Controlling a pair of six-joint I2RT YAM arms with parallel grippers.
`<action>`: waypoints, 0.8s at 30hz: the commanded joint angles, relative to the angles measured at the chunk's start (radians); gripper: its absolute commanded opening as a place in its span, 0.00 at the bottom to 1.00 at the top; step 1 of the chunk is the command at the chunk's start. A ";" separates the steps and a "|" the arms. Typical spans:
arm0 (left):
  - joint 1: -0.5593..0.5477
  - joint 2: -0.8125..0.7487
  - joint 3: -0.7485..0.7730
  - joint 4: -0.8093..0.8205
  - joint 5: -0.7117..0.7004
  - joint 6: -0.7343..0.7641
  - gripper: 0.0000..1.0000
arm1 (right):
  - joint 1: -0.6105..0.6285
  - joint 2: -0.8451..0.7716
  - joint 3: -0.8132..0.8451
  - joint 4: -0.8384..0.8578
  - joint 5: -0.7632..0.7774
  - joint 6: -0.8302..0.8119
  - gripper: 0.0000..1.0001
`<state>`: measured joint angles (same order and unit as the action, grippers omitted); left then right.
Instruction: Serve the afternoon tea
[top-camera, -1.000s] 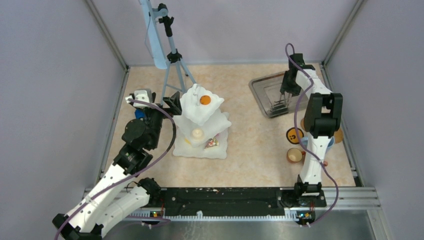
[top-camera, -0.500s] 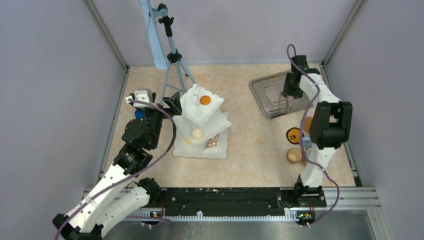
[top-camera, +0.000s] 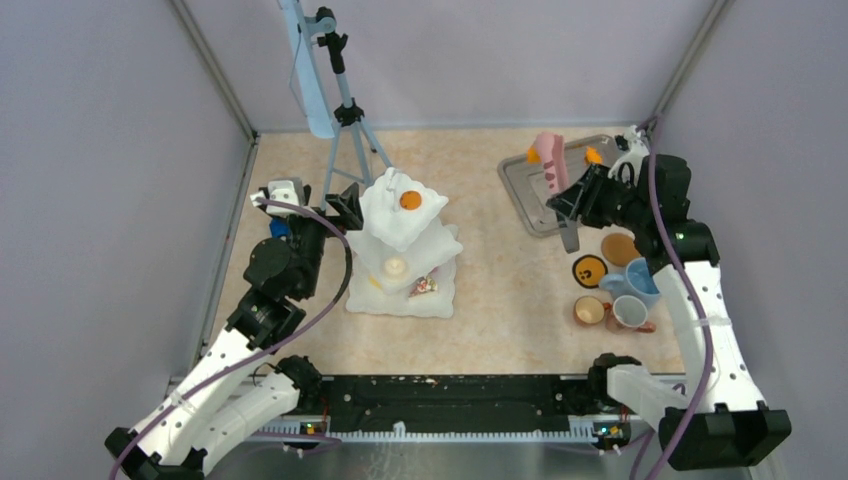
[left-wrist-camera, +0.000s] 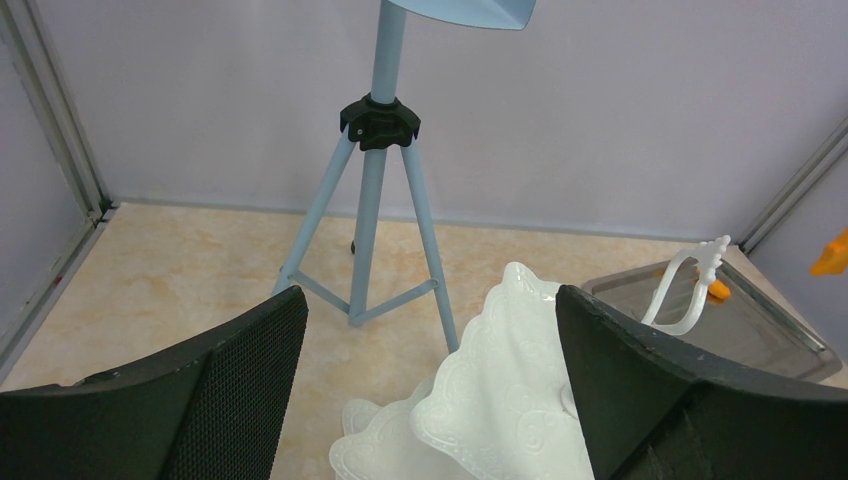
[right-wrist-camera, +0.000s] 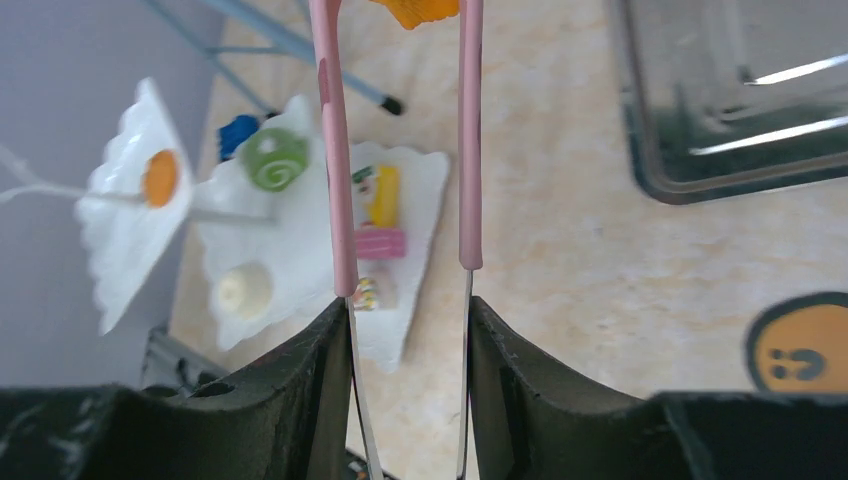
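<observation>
orange pastry (right-wrist-camera: 415, 10) sits nipped between the tips of the pink tongs (right-wrist-camera: 333, 150), clamped in the right pincer (right-wrist-camera: 405, 320) by the metal tray (top-camera: 528, 195) at far right, long axis pointing far-left, tiered stand (top-camera: 395, 295) well apart leftward beside the wide-open left pincer (left-wrist-camera: 428, 330).

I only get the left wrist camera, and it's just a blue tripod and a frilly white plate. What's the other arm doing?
Observer: The right gripper is clamped on pink tongs, with an orange piece between their tips.
Operator: Ooh! Any treats served yet?
Observer: Yes. On the white stand, an orange pastry sits on the top tier and a cream one lower down.
Operator: Where are the mugs?
Observer: At the right side of the table: a blue mug, a whitish-pink mug and an orange-brown mug.
</observation>
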<state>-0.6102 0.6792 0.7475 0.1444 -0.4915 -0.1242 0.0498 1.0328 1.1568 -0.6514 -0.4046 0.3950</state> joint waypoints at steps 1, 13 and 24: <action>0.003 0.004 0.015 0.015 -0.016 0.013 0.99 | 0.085 -0.071 0.004 0.117 -0.251 0.162 0.00; 0.004 0.005 0.013 0.017 -0.030 0.024 0.99 | 0.548 -0.044 0.027 0.243 -0.102 0.322 0.01; 0.004 0.005 0.014 0.017 -0.029 0.026 0.99 | 0.741 0.056 0.010 0.284 -0.026 0.320 0.06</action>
<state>-0.6102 0.6792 0.7475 0.1444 -0.5137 -0.1055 0.7593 1.0725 1.1526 -0.4446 -0.4633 0.7082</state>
